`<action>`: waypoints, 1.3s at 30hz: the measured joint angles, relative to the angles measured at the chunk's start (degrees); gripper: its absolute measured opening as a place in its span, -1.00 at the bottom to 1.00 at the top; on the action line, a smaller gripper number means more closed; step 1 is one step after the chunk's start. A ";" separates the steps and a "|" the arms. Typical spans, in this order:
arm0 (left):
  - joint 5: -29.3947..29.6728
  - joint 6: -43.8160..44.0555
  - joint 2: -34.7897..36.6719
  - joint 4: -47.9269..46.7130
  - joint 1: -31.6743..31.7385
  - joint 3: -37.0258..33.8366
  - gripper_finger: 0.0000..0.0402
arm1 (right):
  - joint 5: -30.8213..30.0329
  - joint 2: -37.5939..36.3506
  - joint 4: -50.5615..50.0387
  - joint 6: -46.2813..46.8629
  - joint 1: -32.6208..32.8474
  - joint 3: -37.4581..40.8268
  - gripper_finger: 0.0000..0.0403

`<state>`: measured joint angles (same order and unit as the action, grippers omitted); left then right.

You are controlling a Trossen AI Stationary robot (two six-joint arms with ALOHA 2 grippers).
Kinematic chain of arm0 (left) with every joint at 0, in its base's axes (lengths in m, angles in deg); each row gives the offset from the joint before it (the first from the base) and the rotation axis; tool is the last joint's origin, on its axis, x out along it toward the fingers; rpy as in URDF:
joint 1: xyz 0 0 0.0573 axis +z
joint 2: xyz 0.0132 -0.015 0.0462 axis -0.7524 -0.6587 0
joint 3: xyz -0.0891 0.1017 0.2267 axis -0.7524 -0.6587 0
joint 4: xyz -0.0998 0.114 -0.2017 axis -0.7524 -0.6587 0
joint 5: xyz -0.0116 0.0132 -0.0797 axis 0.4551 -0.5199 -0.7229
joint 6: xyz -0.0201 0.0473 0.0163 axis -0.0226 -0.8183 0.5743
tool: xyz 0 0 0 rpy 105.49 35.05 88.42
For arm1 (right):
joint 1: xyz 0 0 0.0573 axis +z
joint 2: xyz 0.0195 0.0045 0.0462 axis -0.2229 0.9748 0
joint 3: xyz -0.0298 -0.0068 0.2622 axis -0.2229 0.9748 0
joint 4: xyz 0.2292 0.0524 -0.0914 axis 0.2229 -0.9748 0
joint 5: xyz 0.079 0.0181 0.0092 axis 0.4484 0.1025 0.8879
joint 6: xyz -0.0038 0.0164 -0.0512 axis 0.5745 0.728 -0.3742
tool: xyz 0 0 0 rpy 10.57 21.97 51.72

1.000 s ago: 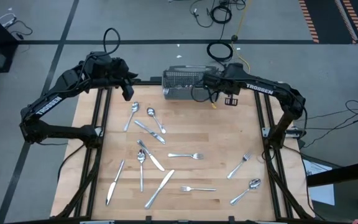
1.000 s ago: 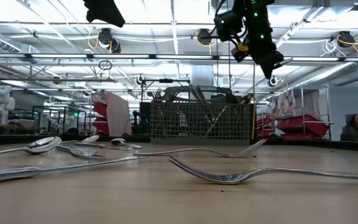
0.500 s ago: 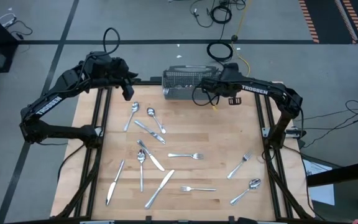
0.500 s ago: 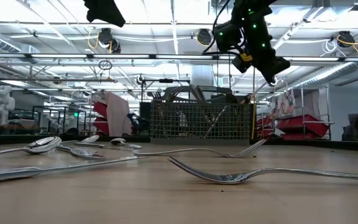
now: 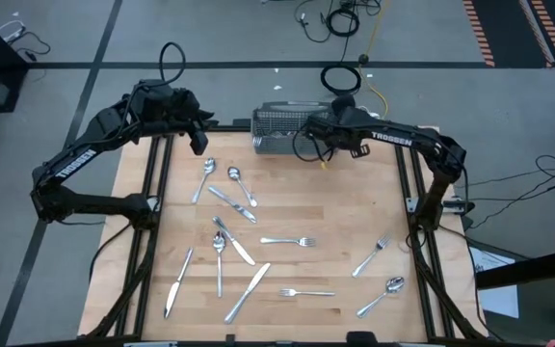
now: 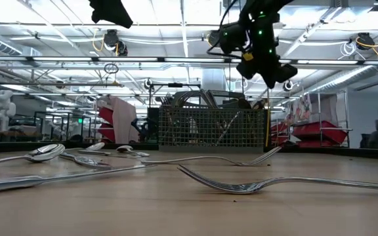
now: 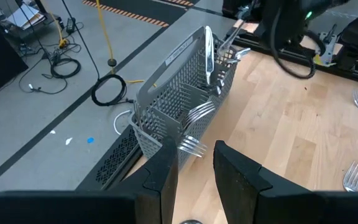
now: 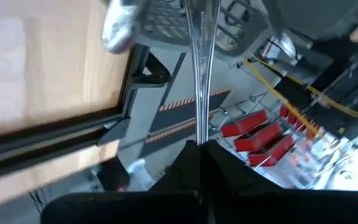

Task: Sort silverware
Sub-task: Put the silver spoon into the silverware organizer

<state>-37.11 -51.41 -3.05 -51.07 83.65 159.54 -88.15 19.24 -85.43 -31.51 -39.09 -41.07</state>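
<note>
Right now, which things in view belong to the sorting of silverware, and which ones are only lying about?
Belong to the job:
- forks, spoons and knives loose on the table
- utensil gripped in the right hand
- wire basket and the pieces standing in it

Only lying about:
- black cable coil beyond the table
- red bins in the room behind

A grey wire-mesh rectangular basket [image 5: 282,130] stands at the middle of the light wooden table's [image 5: 355,207] far edge. Black coiled cables [image 5: 338,77] lie on the grey floor beyond it.
</note>
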 joint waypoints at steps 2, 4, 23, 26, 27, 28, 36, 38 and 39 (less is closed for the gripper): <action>0.09 0.00 0.00 0.00 0.02 0.00 -0.46 | -0.94 1.63 0.02 -2.59 -0.01 0.00 -1.00; 0.13 0.00 0.00 0.00 0.02 0.00 -0.46 | -2.15 3.48 0.07 -4.93 -0.01 0.00 -1.00; 0.57 1.55 0.00 0.06 0.02 0.00 -0.46 | -3.78 8.29 5.69 -10.29 0.71 0.00 -0.65; 0.57 1.57 0.00 0.50 0.01 0.00 -0.46 | -3.25 8.27 5.63 -9.62 1.03 0.00 -0.40; 0.57 1.55 0.00 0.63 0.02 0.00 -0.46 | -2.71 8.25 5.62 -9.08 1.17 0.00 -0.30; 0.57 1.55 0.00 0.72 0.02 0.00 -0.46 | -2.50 8.21 5.58 -8.50 1.25 0.00 -0.21; 0.57 1.55 0.00 0.76 0.00 0.00 -0.46 | -0.33 7.43 3.70 -2.26 1.60 -5.28 0.29; 0.57 1.55 0.00 0.76 0.02 0.00 -0.46 | 1.39 6.63 2.37 1.08 1.59 -9.70 0.33; 0.57 1.55 0.00 0.76 0.00 0.00 -0.46 | 2.08 6.15 1.46 3.68 1.59 -12.30 0.33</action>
<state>-36.55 -49.86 -3.05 -50.31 83.65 159.54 -86.08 25.39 -83.97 -27.83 -37.50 -53.37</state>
